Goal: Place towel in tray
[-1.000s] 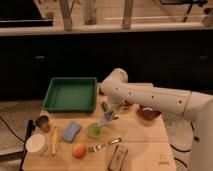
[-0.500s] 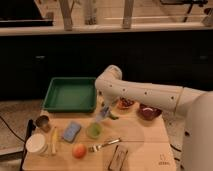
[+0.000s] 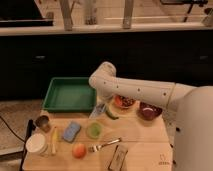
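The towel (image 3: 98,112), a small pale grey-blue cloth, hangs limp just above the wooden table, off the green tray's (image 3: 56,102) front right corner. My gripper (image 3: 99,106) is shut on its top, reaching down from the white arm's elbow (image 3: 103,80). The arm comes in from the right. The tray lies at the table's back left with nothing showing inside it. The fingers themselves are mostly hidden behind the wrist and the cloth.
An orange bowl (image 3: 123,102) and a maroon bowl (image 3: 149,111) sit under the arm at right. Close by lie a green vegetable (image 3: 111,114), a green cup (image 3: 93,130) and a blue sponge (image 3: 71,131). A metal cup (image 3: 43,122), white cup (image 3: 36,143), orange fruit (image 3: 78,150), fork (image 3: 105,145) and bar (image 3: 117,157) fill the front.
The arm has moved slightly left toward the tray, carrying the towel with it a little closer to the tray's right corner.
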